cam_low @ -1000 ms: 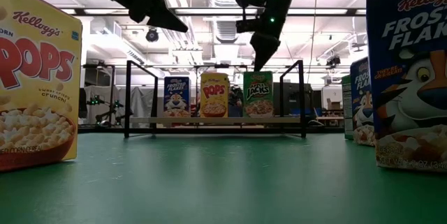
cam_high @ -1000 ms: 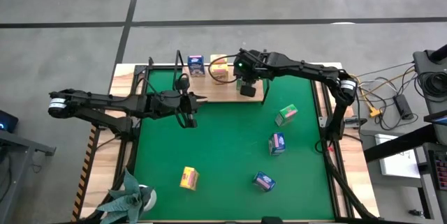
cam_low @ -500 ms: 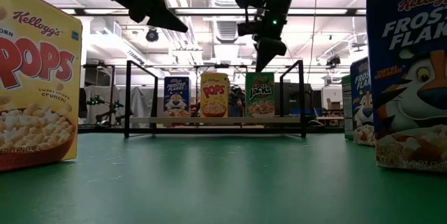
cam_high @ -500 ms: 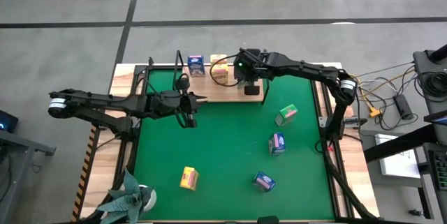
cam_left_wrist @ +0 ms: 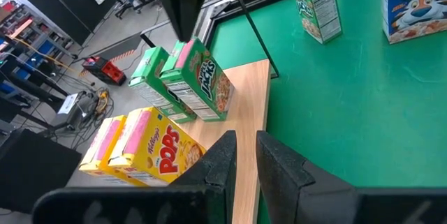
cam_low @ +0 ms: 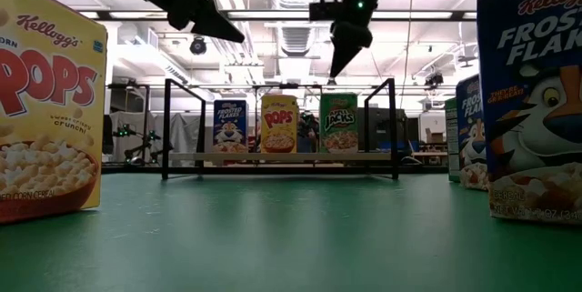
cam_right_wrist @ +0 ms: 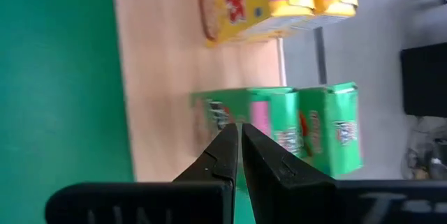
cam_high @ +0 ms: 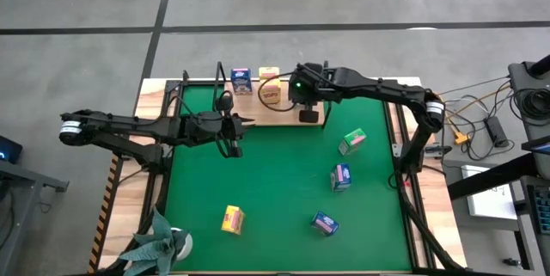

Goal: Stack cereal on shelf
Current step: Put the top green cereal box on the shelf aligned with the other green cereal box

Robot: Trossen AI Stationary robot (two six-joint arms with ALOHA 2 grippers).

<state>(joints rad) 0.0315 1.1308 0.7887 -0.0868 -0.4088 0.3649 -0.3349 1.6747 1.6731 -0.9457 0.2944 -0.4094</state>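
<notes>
Near edge of the wooden counter (cam_high: 151, 95), on the flat green mat (cam_high: 275, 181): one small yellow cardboard cereal box (cam_high: 232, 219) toward the near-left corner, one small blue cardboard cereal box (cam_high: 324, 223) toward the near-right corner. Further in along the right edge, a second blue box (cam_high: 340, 176), then a loose green box (cam_high: 351, 142). All four stand well apart, none yet on the shelf. Left hand (cam_high: 246, 122) hangs over the far-left part of the mat, just short of the shelf's left end; fingers drawn in to a narrow slit, nothing between them. It waits. Far edge of the counter: the flat light wooden shelf (cam_low: 282, 156) with thin black wire uprights carries a blue shelved box (cam_low: 229, 125), a yellow shelved box (cam_low: 279, 125) and a green shelved box (cam_low: 338, 123), upright side by side. The wrist views show a second yellow and a second green standing behind those. Change noted: a second ago the right hand (cam_low: 336, 69) had its tip down at the top of the green shelved box; it has now lifted clear, with open air between tip and box top. Fingers clenched together, empty. The box stayed upright and in line when the hand left it. Reading: this placement looks finished, five boxes on the shelf, four to go. The loose green box lies nearest the right hand, a likely next pick.
</notes>
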